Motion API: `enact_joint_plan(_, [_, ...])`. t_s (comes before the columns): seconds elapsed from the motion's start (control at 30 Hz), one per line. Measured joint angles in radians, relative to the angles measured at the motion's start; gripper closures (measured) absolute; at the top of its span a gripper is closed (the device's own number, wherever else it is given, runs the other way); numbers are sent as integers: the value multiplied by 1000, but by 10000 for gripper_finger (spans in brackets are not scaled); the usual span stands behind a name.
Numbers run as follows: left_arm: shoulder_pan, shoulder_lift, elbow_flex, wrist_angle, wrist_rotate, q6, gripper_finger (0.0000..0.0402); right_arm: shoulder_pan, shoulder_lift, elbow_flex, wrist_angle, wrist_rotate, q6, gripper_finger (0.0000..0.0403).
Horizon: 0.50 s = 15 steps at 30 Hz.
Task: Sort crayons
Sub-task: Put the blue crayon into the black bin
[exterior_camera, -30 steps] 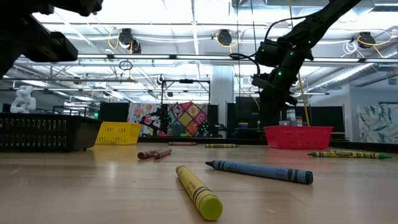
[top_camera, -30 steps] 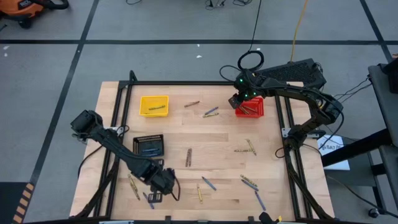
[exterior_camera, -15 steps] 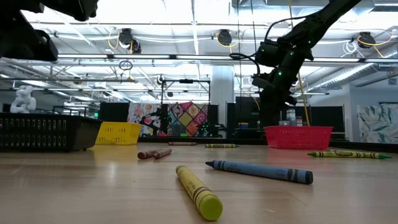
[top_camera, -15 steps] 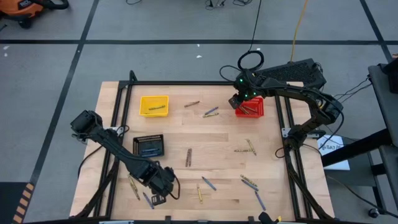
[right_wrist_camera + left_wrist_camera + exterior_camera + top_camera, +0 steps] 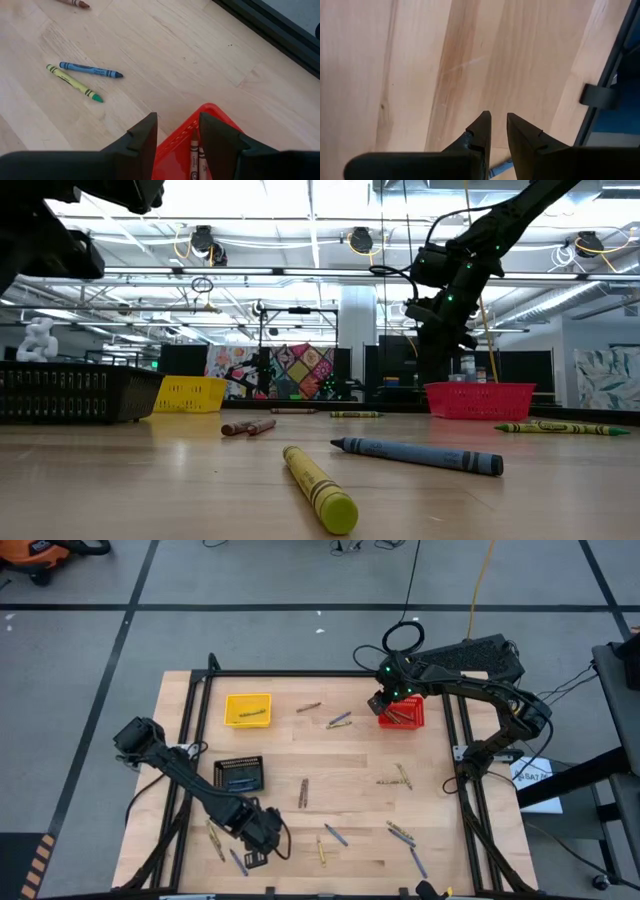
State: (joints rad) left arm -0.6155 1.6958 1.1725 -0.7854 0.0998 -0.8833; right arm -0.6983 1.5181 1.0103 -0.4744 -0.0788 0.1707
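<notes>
The right gripper [image 5: 378,703], fingers apart and empty, hangs over the red basket [image 5: 404,716], so a drop looks done, while the left gripper [image 5: 256,845], fingers slightly apart, hovers over a blue crayon [image 5: 238,861] well apart from the basket and must descend to clamp it.

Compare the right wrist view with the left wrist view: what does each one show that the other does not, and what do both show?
Only the right wrist view shows the red basket with crayons inside, plus a blue crayon and a yellow crayon lying together on the table. Both wrist views show the black frame rail at the table's edge. Both show bare light wood and their own claw: right claw, left claw.
</notes>
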Motion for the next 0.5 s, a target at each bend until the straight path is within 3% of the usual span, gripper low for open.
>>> enact_joint_plan(0.23, [19,0,0,-5,-78,7,343,0,0,0,19,-1,0,270])
enact_joint_plan(0.5, [60,0,0,-1,-81,92,343,0,0,0,34,-3,0,270])
